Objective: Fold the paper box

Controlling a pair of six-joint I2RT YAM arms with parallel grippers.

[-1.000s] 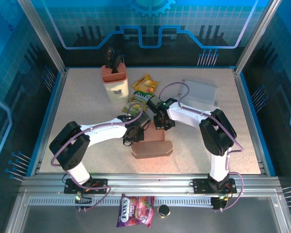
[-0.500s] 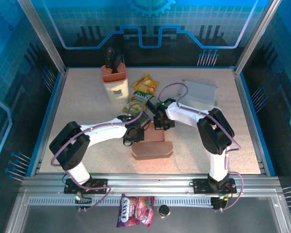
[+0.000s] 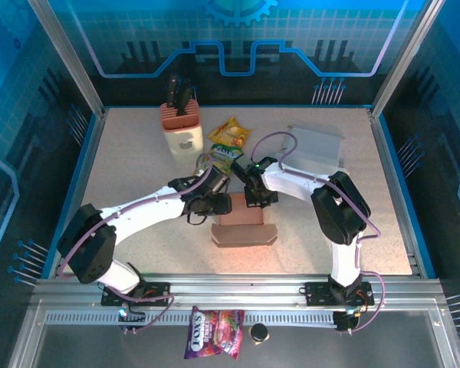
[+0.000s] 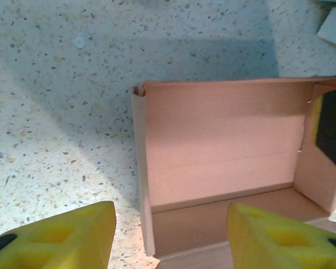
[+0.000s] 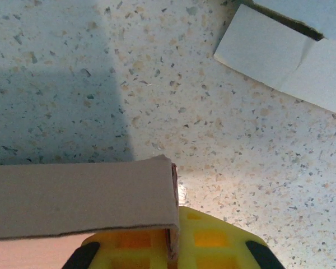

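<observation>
Right claw (image 5: 171, 246) on paper box (image 5: 78, 204) wall

The top camera sits high above and behind the arm bases, facing down and forward over the whole table (image 3: 130, 169), from near edge to far wall. Both wrist cameras look down from very close — the left into the open paper box (image 4: 213, 145), the right onto the top edge of one wall. All three views share that box.
</observation>
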